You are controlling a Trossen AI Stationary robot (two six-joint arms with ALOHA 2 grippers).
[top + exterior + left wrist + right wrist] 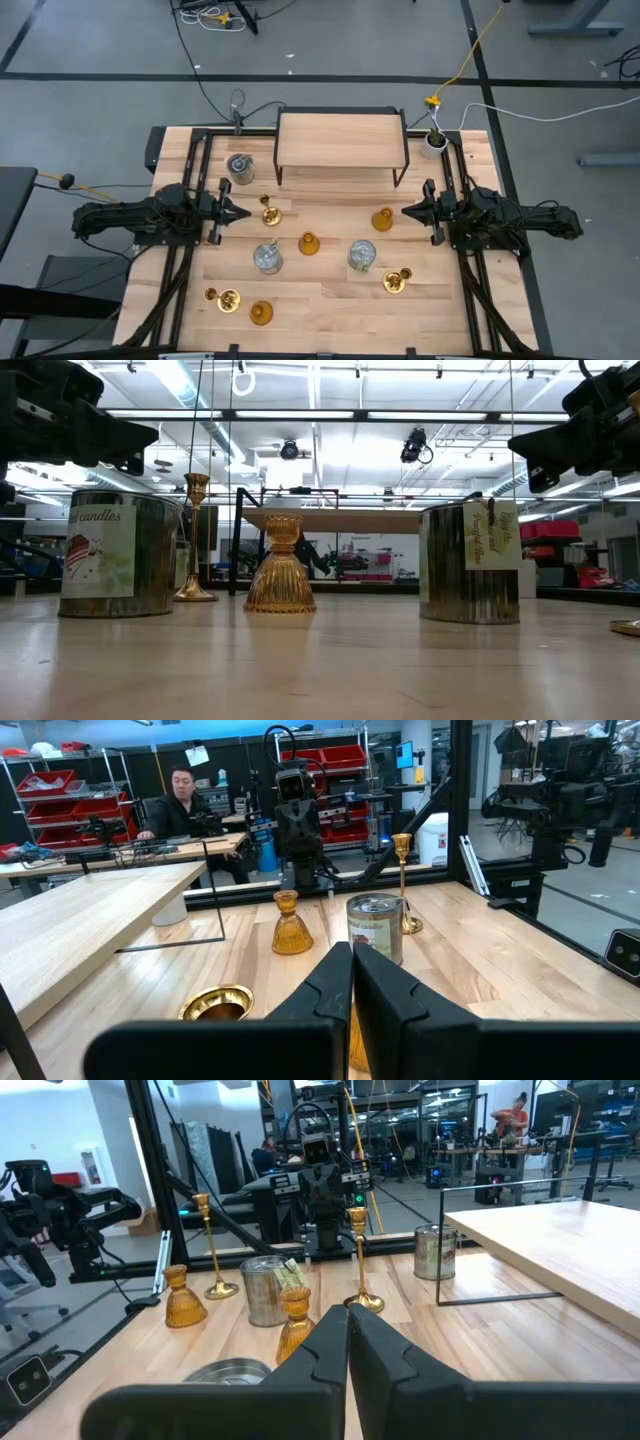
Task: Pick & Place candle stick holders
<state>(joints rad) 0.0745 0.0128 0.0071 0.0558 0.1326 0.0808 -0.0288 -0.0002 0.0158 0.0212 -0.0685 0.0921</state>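
1. Left gripper (238,212): left-centre of the high view, hovering above the table (330,300), jaws pressed together, holding nothing. It points toward the picture's right, across the table.

2. Right gripper (408,212): right-centre of the high view, fingers likewise closed and empty, pointing toward the picture's left. The two grippers face each other, well apart.

3. Brass candle stick holder (270,214): just beyond the left gripper's tip, in line with its pointing direction. It stands upright on a round base, so its long axis is vertical and crosses the gripper's level approach. Judged the nearest holder to the left arm.

4. Amber bell-shaped holder (383,220): just beside the right gripper's tip, toward picture centre and slightly lower in the frame. Upright. Judged the nearest holder to the right arm.

5. Remaining holders:
   - metal candle tin at upper left, beside the wooden shelf (340,138);
   - amber holder (309,244) at centre;
   - metal candle tins (361,255) either side of it;
   - brass holder (396,281) at lower right;
   - brass holder (228,298) and amber holder (261,313) at lower left.

6. Judgement: either gripper must open before it can close round a stem or a bell; each has its nearest piece almost straight ahead.
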